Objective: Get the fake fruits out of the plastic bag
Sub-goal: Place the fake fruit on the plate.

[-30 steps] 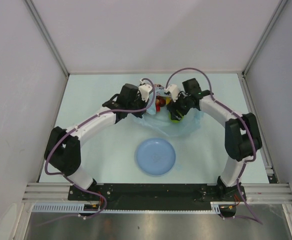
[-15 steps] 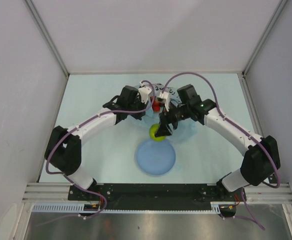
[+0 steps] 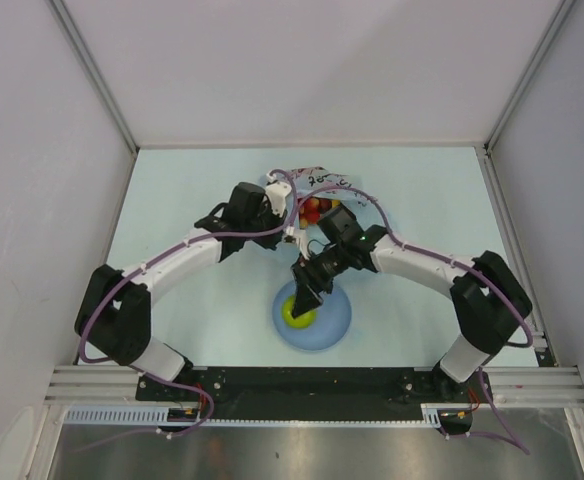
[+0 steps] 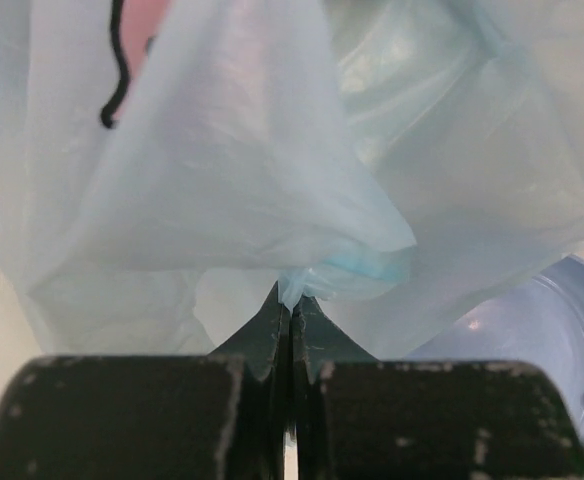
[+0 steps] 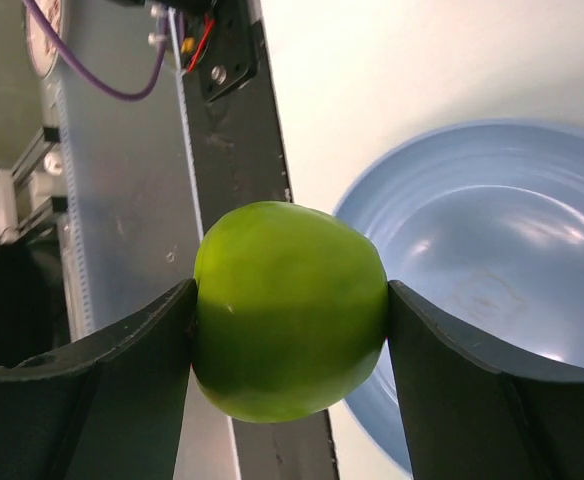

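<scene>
The round green plastic apple point(image 5: 287, 310) is clamped in the right gripper point(image 3: 304, 297) over the round light-blue plate point(image 3: 338, 318), the crinkly translucent light-blue plastic bag point(image 4: 262, 170) beyond is pinched in the left gripper point(image 4: 292, 312), and opening the right jaws is judged the next requirement.

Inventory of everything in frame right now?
green apple: 1, green, held between the right gripper's fingers above the plate
red fruits: count unclear, red, inside the plastic bag at the far centre
plastic bag: 1, translucent light blue with black print, far centre of the table, a fold pinched by the left gripper
plate: 1, light blue, near centre of the table
table: 1, pale blue-white, under everything
left gripper: 1, black, shut on the bag
right gripper: 1, black, shut on the apple
</scene>
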You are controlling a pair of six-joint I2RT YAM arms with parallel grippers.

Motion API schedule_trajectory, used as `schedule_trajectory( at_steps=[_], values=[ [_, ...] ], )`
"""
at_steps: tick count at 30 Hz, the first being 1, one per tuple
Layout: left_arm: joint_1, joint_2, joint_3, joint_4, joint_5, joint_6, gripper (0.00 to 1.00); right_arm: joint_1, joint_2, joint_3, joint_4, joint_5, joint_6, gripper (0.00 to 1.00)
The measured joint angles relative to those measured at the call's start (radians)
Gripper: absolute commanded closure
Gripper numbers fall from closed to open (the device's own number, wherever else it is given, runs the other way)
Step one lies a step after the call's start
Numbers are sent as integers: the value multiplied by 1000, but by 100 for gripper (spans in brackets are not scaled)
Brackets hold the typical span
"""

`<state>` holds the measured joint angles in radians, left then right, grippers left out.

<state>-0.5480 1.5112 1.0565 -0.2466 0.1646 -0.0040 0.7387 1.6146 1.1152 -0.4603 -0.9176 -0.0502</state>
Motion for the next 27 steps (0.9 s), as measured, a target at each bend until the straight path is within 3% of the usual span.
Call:
schedule_trajectory(
  at_steps=[13,19,20,27],
  values=[
    [84,0,-30,3,57,-80,100,40,262,-6,207,-42,152,42],
    [84,0,-30,6,79,-97,100,24,313,-6,246,-37,177,15],
    [84,0,-30,6,80,-98,100,24,313,-6,246,-35,180,1],
    [84,0,-30,6,95,-102,100,25,313,9,257,-3,179,0]
  ],
)
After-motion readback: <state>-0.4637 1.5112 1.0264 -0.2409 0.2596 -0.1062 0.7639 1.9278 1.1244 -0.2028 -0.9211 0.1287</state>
